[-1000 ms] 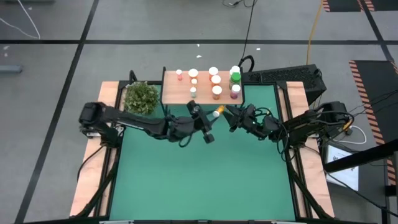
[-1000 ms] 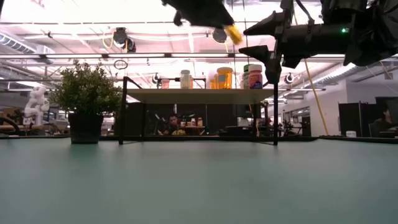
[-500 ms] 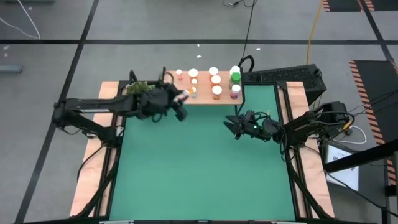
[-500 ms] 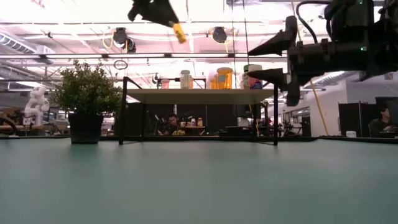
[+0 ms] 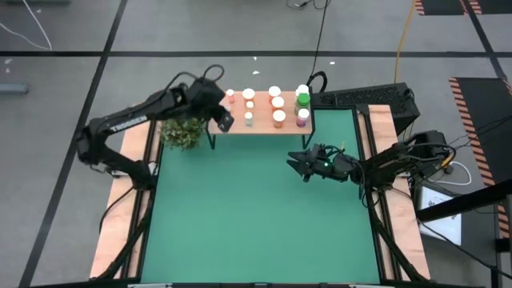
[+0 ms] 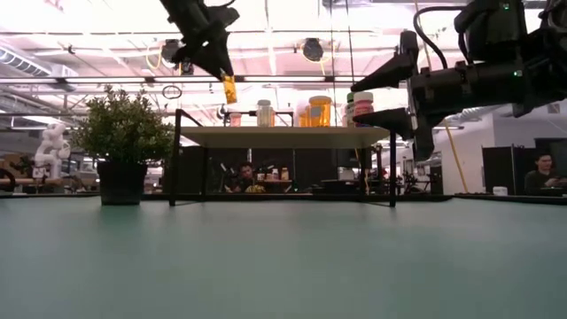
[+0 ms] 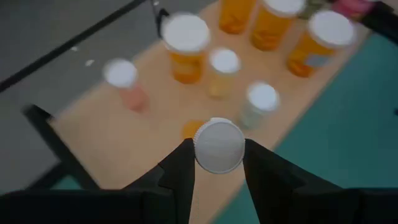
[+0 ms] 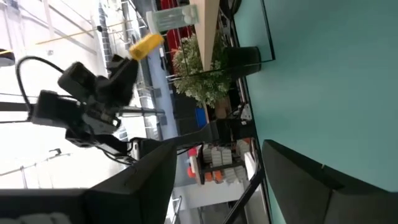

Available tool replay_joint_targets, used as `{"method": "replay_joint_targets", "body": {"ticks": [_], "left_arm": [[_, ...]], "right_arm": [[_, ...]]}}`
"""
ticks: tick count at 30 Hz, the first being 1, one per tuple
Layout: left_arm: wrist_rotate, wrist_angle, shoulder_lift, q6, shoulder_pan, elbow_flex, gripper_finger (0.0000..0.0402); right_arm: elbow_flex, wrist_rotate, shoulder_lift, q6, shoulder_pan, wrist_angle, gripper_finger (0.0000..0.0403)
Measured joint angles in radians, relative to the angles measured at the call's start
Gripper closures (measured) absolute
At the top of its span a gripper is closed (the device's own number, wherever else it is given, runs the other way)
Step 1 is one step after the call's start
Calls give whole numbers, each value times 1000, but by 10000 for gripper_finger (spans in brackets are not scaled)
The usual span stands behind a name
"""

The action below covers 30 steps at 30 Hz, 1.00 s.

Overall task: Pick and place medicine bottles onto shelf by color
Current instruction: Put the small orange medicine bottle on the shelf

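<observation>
Left tool: pinching white-capped orange bottle above shelf left end; body mostly hidden. Right tool: spread, empty, over worktop, in front of shelf right end.

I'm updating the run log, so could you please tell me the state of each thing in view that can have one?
Left gripper: shut on a bottle, above the shelf's left part.
Held bottle: orange, white-capped, in the air, cap toward the gripper.
Right gripper: open, empty, over the mat.
Shelf: standing, with bottles on it.
Bottles on shelf: upright, capped.
Plant: upright beside the shelf.
</observation>
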Motion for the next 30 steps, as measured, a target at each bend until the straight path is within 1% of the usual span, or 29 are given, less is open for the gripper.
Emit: {"method": "replay_joint_targets", "body": {"ticks": [4, 6, 10, 13, 17, 25, 30], "left_arm": [[8, -133, 104, 65, 73, 148, 273], [31, -191, 168, 88, 106, 212, 273], [69, -270, 258, 100, 144, 290, 273], [72, -285, 296, 110, 149, 301, 273], [78, -284, 319, 111, 144, 300, 273], [89, -276, 337, 108, 138, 301, 273], [107, -279, 338, 33, 142, 301, 270]], "right_arm": [[0, 11, 0, 0, 0, 0, 170], [0, 11, 0, 0, 0, 0, 170], [0, 12, 0, 0, 0, 0, 170], [0, 15, 0, -4, 0, 0, 170], [0, 61, 0, -5, 0, 0, 170], [0, 62, 0, 0, -1, 0, 170], [0, 62, 0, 17, -1, 0, 170]]}}
